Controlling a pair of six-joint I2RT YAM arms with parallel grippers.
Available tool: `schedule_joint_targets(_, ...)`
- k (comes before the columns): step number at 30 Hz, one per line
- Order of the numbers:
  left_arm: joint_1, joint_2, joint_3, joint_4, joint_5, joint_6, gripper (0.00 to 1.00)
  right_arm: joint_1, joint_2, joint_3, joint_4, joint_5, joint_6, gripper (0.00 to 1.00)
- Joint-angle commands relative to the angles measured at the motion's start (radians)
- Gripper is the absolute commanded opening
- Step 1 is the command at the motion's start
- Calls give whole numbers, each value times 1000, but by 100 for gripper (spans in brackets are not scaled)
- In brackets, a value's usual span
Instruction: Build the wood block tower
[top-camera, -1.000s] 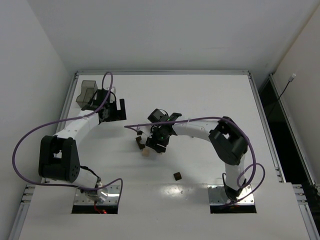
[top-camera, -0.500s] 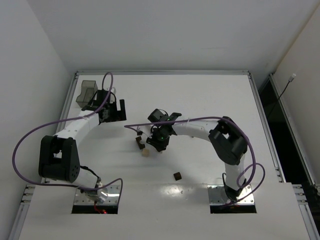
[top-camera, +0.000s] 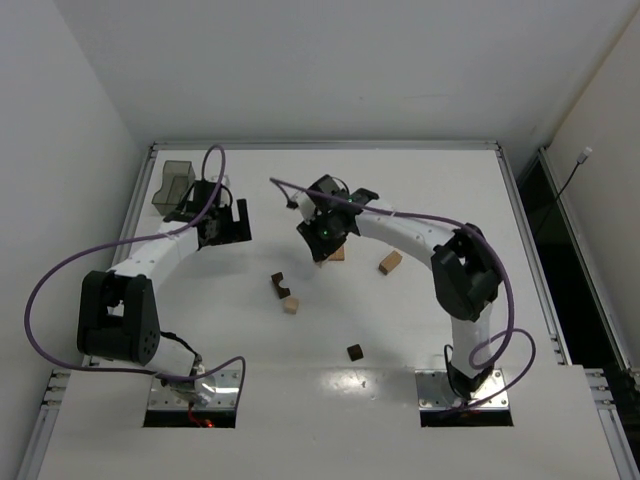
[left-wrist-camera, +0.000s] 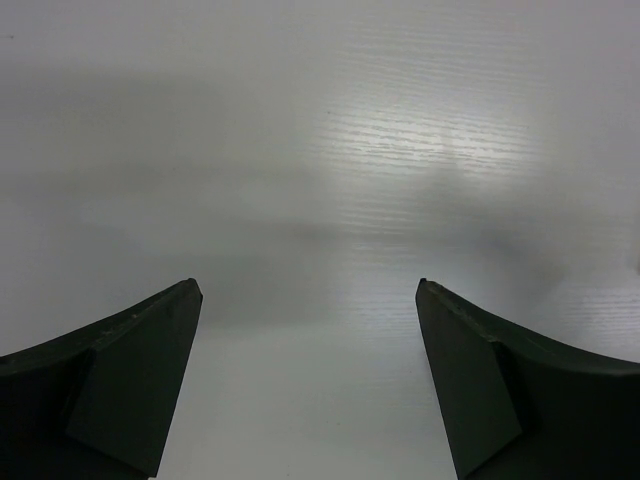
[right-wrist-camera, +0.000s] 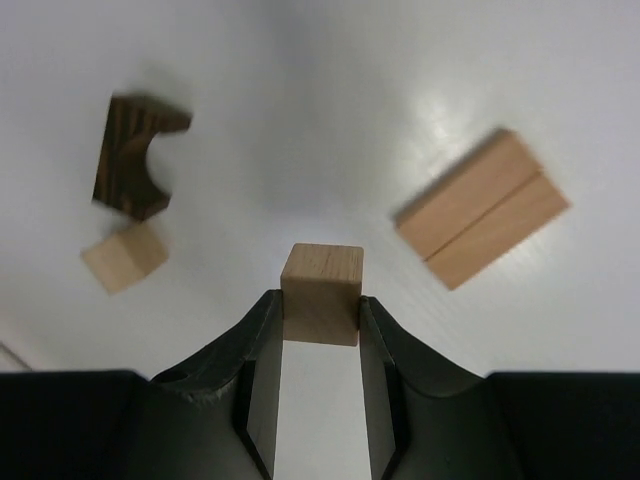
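**Top view.** R pincer (top-camera: 328, 247) out mid-worktop, pinched on a tan cube (top-camera: 338, 254) that peeks from under it. Can't tell from here whether the cube clears the surface. Tan cuboid (top-camera: 390, 262) near, on pincer's right. Dark arch block (top-camera: 279, 285) and small tan cube (top-camera: 290, 305) near, on its left and toward the arm bases. Dark cube (top-camera: 354, 351) well apart, closer to the bases. The loose tower blocks each lie flat on the white worktop (top-camera: 420, 190), none on another. L pincer (top-camera: 228, 222) at far left, jaws spread, nothing between. Grey bin (top-camera: 175, 185) just beside it.

**L wrist view.** L pincer (left-wrist-camera: 305, 290) wide open. Dark fingers (left-wrist-camera: 130, 370) at both sides, only bare worktop between and ahead.

**R wrist view.** R pincer (right-wrist-camera: 320, 310) narrow, jaws pressed on the two side faces of the tan cube (right-wrist-camera: 322, 290). Cube is square to the jaws and sticks out past the tips. Beyond the tips:
- Tan cuboid (right-wrist-camera: 482, 208) to the right, seam along its length. One grooved piece or two side by side, can't tell.
- Dark arch block (right-wrist-camera: 135, 157) upper left.
- Small tan cube (right-wrist-camera: 124, 257) just beside the arch block. Contact unclear.
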Motion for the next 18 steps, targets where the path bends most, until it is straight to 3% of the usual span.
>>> schedule_joint_targets(1,13,-13,-5,31,-37,-30,86,-35,46,83,-50,125,230,0)
schedule_joint_targets(3,22,-13,-5,31,-37,-43,100,-59,59,97,-59,139,296,0)
schedule_joint_targets(18,64,30,4,31,3,-43,100,-104,162,275,-100,317,413,0)
